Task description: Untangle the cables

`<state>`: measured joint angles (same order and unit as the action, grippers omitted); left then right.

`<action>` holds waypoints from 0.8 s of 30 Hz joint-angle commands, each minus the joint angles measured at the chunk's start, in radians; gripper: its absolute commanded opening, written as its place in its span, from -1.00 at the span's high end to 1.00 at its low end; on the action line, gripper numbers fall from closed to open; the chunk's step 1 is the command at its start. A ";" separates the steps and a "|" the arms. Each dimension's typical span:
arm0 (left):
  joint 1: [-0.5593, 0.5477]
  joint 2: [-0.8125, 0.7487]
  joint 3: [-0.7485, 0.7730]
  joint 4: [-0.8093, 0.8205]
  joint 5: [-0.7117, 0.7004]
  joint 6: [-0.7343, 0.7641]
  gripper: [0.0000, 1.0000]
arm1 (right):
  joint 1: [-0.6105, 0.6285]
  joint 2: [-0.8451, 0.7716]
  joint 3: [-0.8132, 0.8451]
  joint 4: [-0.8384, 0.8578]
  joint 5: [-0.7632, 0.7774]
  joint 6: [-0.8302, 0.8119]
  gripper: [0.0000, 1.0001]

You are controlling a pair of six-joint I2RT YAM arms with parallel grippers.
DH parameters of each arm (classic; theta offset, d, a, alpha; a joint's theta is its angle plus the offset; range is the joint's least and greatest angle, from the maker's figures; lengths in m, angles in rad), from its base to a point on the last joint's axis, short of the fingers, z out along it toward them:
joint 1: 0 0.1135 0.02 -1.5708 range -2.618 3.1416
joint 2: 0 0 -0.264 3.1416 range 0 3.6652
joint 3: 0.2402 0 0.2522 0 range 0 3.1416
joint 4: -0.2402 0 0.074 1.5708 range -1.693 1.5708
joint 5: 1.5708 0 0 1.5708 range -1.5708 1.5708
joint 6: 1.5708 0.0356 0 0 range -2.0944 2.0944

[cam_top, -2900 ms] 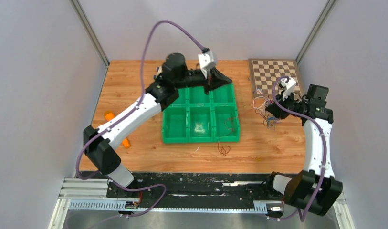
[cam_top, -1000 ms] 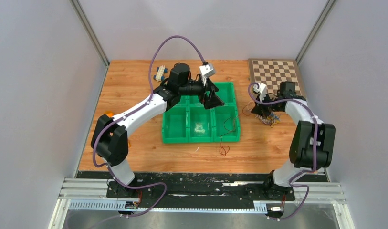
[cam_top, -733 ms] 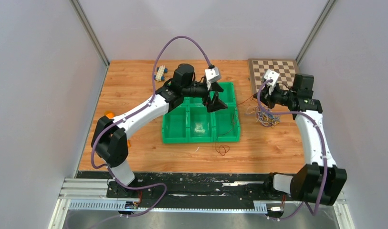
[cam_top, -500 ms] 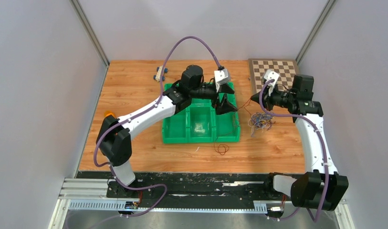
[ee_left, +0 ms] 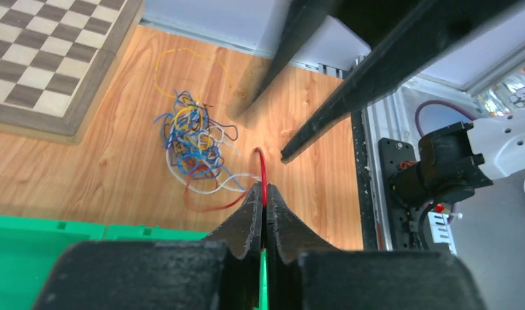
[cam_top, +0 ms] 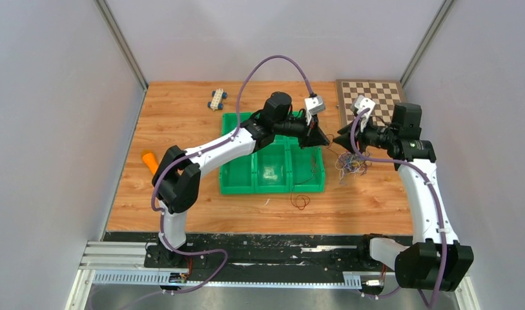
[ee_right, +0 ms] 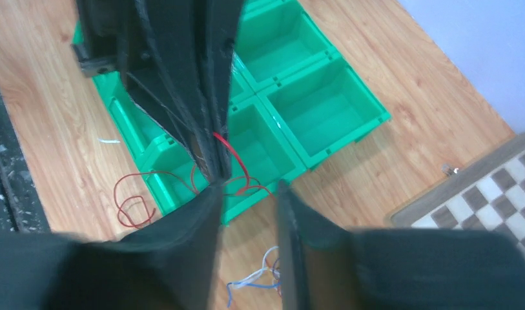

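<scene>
My left gripper (ee_left: 265, 194) pinches the red cable (ee_left: 263, 169); the cable tangle (ee_left: 192, 145) lies at ten o'clock; my right gripper (ee_right: 248, 188) is slightly parted, empty.

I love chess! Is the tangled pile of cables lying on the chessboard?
No, the cable tangle lies on the wooden table beside the chessboard.

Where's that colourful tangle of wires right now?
In the top view, the tangle sits just right of the green tray, on the near side of the chessboard.
</scene>
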<state>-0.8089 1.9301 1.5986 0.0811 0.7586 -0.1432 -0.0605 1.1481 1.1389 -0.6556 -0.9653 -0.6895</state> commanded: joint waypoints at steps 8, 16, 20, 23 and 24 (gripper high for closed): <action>0.073 -0.205 -0.080 0.039 0.059 -0.035 1.00 | -0.104 0.228 -0.169 -0.022 0.163 -0.125 -0.69; 0.076 -0.205 -0.102 0.031 0.043 -0.012 1.00 | -0.138 0.475 -0.075 0.082 0.294 -0.013 -0.67; 0.076 -0.205 -0.114 0.027 0.043 -0.009 1.00 | -0.122 0.562 -0.067 0.083 0.308 -0.022 -0.70; 0.078 -0.211 -0.125 0.026 0.037 -0.011 1.00 | -0.114 0.592 -0.077 0.086 0.312 -0.034 -0.65; 0.082 -0.214 -0.128 0.027 0.035 -0.013 1.00 | -0.115 0.597 -0.083 0.084 0.313 -0.044 -0.65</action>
<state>-0.7307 1.7397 1.4784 0.0868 0.8013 -0.1654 -0.1837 1.7145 1.0454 -0.5991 -0.6788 -0.7120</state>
